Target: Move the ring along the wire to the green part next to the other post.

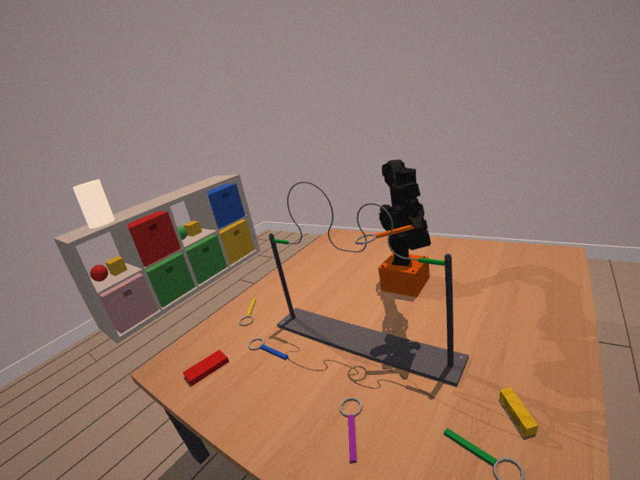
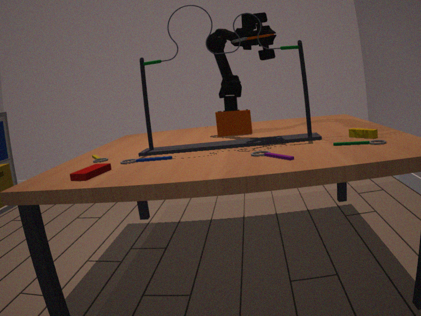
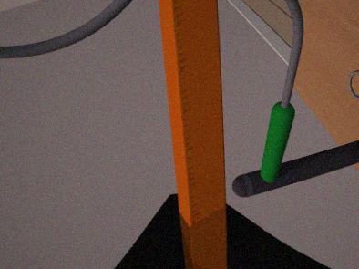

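The ring [image 1: 365, 242] [image 2: 238, 40] is around the grey wire [image 1: 304, 183] [image 2: 190, 5] at the lower left of its smaller loop, lying nearly flat. Contact with the wire cannot be told. The orange handle [image 1: 392, 232] [image 2: 260, 36] [image 3: 200, 118] extends right from it, behind the loop in the top and exterior views. My gripper [image 1: 417, 226] [image 2: 272, 35] [image 3: 189, 203] is shut on the handle's far end. The right green part [image 1: 432, 261] [image 2: 289, 47] [image 3: 277, 140] joins the right post [image 1: 449, 309] [image 2: 305, 94]. The left green part [image 1: 280, 242] [image 2: 152, 62] is at the left post [image 1: 283, 283] [image 2: 146, 108].
The dark base bar [image 1: 341, 332] [image 2: 196, 147] joins the posts. On the table are a red block [image 1: 205, 367] [image 2: 90, 172], a yellow block [image 1: 517, 412] [image 2: 363, 133] and several loose rings with blue, purple, green and yellow handles.
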### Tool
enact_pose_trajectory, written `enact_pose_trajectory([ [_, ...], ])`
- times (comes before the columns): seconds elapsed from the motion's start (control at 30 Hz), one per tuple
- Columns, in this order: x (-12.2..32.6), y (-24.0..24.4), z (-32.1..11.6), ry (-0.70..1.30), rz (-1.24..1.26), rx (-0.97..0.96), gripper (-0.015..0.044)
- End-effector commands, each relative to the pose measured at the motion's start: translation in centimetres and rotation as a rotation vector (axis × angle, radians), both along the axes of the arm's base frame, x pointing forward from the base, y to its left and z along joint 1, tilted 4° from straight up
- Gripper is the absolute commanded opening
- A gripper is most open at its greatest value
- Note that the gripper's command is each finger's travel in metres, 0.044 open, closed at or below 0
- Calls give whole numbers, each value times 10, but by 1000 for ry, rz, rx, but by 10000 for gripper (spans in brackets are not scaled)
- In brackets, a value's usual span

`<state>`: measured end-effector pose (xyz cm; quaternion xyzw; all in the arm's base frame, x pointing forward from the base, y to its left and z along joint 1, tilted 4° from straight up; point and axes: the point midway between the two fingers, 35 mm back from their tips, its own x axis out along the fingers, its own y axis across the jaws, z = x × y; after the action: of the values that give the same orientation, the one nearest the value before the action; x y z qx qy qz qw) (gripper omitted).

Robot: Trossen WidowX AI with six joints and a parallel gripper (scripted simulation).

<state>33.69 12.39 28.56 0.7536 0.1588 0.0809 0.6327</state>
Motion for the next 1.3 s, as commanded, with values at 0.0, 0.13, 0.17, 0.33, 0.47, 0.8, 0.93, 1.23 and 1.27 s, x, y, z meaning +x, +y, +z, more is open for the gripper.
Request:
enact_pose_trajectory([
  [0.0, 0, -2, 13, -23, 0, 56, -150],
  [0.13, 0, -4, 21, -32, -3, 100, -150],
  [0.17, 0, -4, 23, -34, -4, 111, -150],
  [0.33, 0, -7, 30, -43, -6, 157, -150],
  [0.47, 0, -10, 37, -50, -8, 193, -150],
  [0.8, -1, -16, 47, -58, -11, 234, -150],
  [0.93, -1, -18, 50, -58, -11, 232, -150],
  [1.23, -1, -18, 49, -43, -7, 158, -150],
  [1.27, -1, -18, 49, -41, -7, 147, -150],
])
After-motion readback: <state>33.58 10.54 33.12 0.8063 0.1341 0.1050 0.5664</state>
